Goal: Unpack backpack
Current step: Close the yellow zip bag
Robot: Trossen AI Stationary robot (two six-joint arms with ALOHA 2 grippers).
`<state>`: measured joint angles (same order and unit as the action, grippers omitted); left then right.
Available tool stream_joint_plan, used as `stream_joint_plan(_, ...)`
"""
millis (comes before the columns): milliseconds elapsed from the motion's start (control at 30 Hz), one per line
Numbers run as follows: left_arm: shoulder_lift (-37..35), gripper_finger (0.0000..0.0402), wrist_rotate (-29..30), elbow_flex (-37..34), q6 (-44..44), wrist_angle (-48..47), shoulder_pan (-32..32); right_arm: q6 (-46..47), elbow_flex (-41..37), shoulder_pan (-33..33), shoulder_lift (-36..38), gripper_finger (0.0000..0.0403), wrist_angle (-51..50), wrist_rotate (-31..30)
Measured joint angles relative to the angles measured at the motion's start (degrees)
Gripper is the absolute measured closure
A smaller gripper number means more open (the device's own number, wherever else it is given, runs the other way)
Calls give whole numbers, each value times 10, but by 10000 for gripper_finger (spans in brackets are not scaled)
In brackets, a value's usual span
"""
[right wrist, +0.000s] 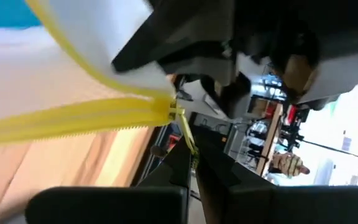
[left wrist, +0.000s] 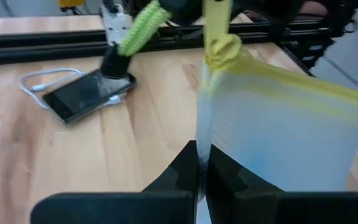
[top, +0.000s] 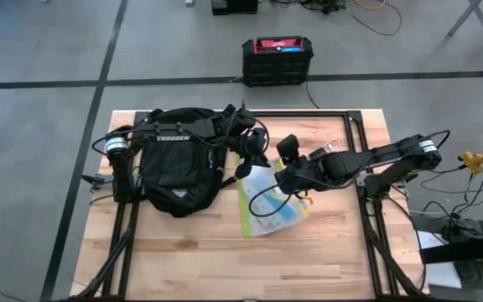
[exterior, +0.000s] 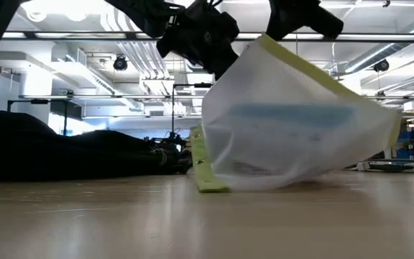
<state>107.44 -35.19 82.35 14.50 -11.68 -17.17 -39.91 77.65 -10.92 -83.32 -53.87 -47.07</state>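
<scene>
Grey floor with dark lines around a pale wooden counter (top: 225,252) in the high view; black-and-red box (top: 277,59) on the floor at upper centre. Backpack (top: 179,164) lying flat on the counter's left part, at centre left of the frame, under the left arm. Just right of it, at mid-frame, a translucent pouch (top: 268,201) with yellow-green zip edge, with the left end effector (top: 250,159) at its upper-left corner and the right end effector (top: 285,180) at its right side.

Low view: ceiling lights and pipes behind; backpack (exterior: 56,155) a low dark mound at left; pouch (exterior: 293,122) filling centre right, tilted, lower edge on the counter (exterior: 192,216), upper edge lifted among dark arm parts.

Left wrist view: left end effector (left wrist: 202,165) clenched on the pouch (left wrist: 278,137) edge; phone (left wrist: 87,94) with a white cable at upper left on the counter (left wrist: 135,143).

Right wrist view: right end effector (right wrist: 192,163) clenched on the yellow zip pull (right wrist: 185,134) at the end of the pouch (right wrist: 73,50) zipper, mid-frame
</scene>
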Motion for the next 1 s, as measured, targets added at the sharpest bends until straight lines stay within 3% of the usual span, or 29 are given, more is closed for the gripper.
stream_joint_plan(167,0,401,-2,-6,0,-7,0,41,-1,-18,-21,403,-43,-4)
stream_joint_plan(333,0,401,-6,-32,2,-3,-3,83,-12,-56,-48,403,-19,78)
stream_joint_plan(467,0,401,-6,-65,-3,9,-2,64,-29,-49,-68,403,-5,5)
stream_joint_plan(700,-3,401,13,-127,-19,57,18,-66,-79,3,-100,403,106,-38)
stream_joint_plan(867,-15,401,120,-143,-21,58,16,-166,-114,12,-111,403,185,-86)
stream_joint_plan(1000,-19,401,135,-131,-13,55,8,-172,-118,12,-102,403,197,-89)
